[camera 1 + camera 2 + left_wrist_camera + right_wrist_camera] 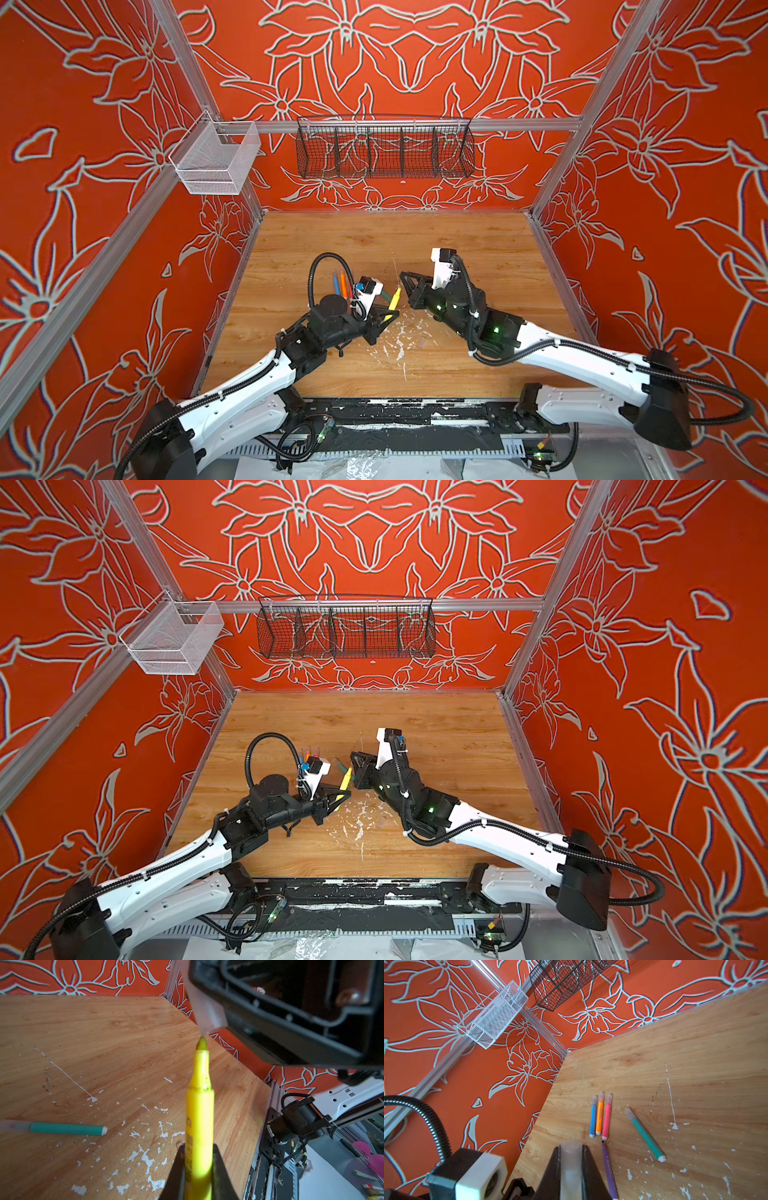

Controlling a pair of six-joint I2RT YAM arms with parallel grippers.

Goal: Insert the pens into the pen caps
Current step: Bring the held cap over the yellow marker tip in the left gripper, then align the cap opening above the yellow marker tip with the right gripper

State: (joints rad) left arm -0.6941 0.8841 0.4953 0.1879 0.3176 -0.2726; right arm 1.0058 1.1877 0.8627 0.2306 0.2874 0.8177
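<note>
Yellow pen (200,1118) in left gripper (198,1153), tip beside cap (208,1016) in right gripper (571,1149)

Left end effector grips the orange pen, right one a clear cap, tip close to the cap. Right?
Wrong colour: the left end effector grips the yellow pen, per the left wrist view. The right end effector does hold a clear cap, tip close to it.

Six pens (606,1120), five caps (571,1159), two baskets (384,174)

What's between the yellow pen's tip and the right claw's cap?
Nothing. In the left wrist view the tip of the yellow pen sits right at the clear cap, stretch bare.
</note>
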